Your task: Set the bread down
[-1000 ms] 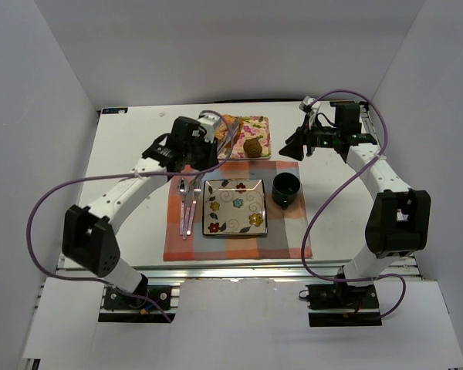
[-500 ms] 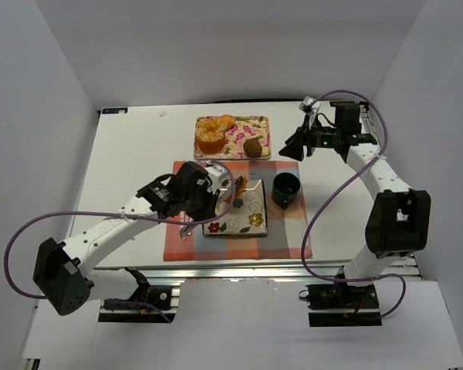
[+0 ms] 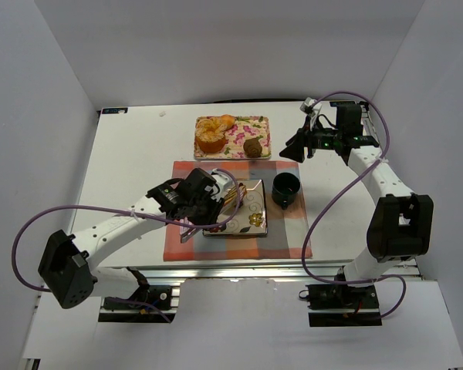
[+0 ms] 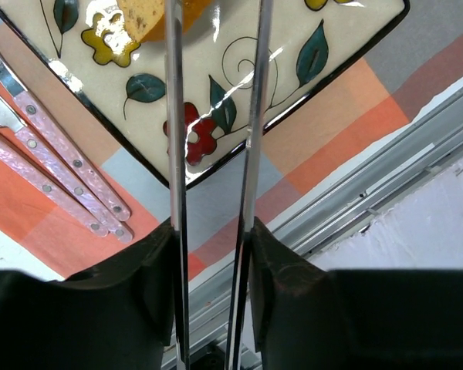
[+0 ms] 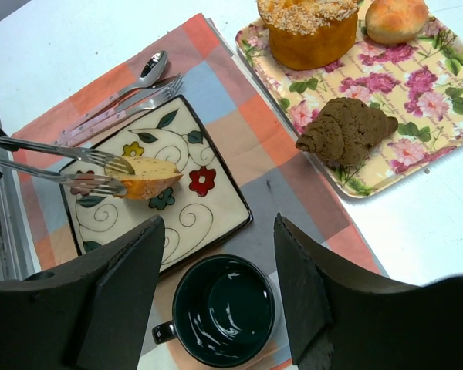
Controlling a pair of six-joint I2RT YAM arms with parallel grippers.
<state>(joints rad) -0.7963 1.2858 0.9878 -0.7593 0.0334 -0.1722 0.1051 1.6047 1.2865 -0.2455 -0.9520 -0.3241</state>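
The bread [image 5: 148, 177], a pale wedge with a golden crust, lies on the flowered square plate [image 5: 208, 208], in its left half. The forked tips of metal tongs [image 5: 77, 166] flank its blunt end. My left gripper [image 4: 214, 231] is shut on the tongs' two arms [image 4: 174, 116] and hovers over the plate's near-left corner [image 3: 255, 208]. The bread [image 4: 150, 15] shows at the top edge of the left wrist view. My right gripper [image 5: 217, 222] hangs open and empty high above the dark mug [image 5: 224, 308].
A floral tray [image 5: 417, 108] behind the placemat [image 3: 239, 245] holds an orange-glazed pastry [image 5: 309, 27], a brown croissant [image 5: 346, 131] and a small bun [image 5: 396, 17]. Pink-handled cutlery [image 4: 62, 169] lies left of the plate. The mug [image 3: 285, 189] stands right of the plate.
My left arm swung from the tray back to the plate, carrying the bread in the tongs. The tongs' arms have since spread a little. The right arm has not moved.
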